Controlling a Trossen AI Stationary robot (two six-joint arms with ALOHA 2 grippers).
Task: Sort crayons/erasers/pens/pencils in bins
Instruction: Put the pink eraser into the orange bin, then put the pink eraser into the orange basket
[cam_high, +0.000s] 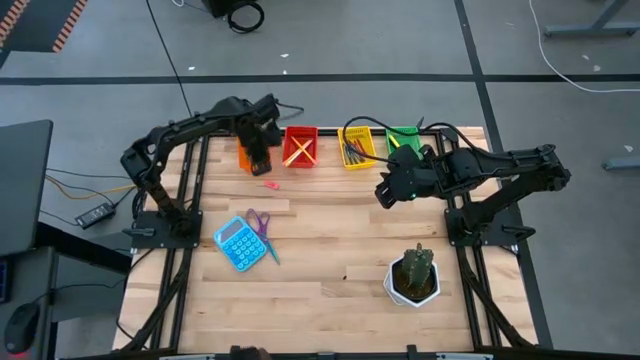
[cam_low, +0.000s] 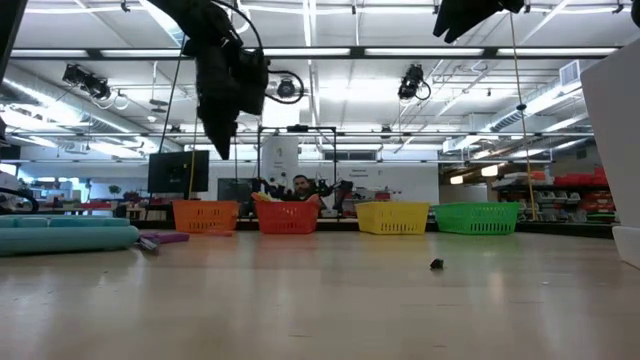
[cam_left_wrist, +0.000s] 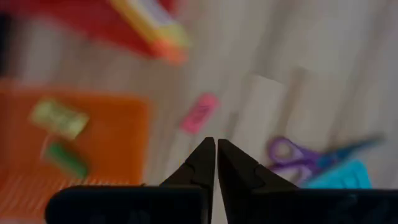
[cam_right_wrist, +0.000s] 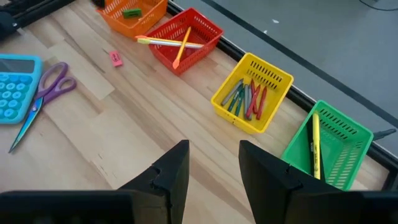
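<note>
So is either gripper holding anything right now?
No. The left gripper is shut on nothing above the orange bin; the pink eraser lies on the table. The right gripper is open, empty.

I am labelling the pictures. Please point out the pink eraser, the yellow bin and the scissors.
pink eraser (cam_right_wrist: 115, 58), right wrist view, its middle
yellow bin (cam_right_wrist: 271, 72), right wrist view, far rim
scissors (cam_right_wrist: 55, 73), right wrist view, purple handle

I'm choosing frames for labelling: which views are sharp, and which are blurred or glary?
Left wrist view: smeared throughout, pink eraser and orange bin soft-edged. Right wrist view: crisp, yellow bin contents readable. High view: evenly lit, sharp. Low view: bright ceiling lights behind, left gripper only a dark silhouette.
</note>
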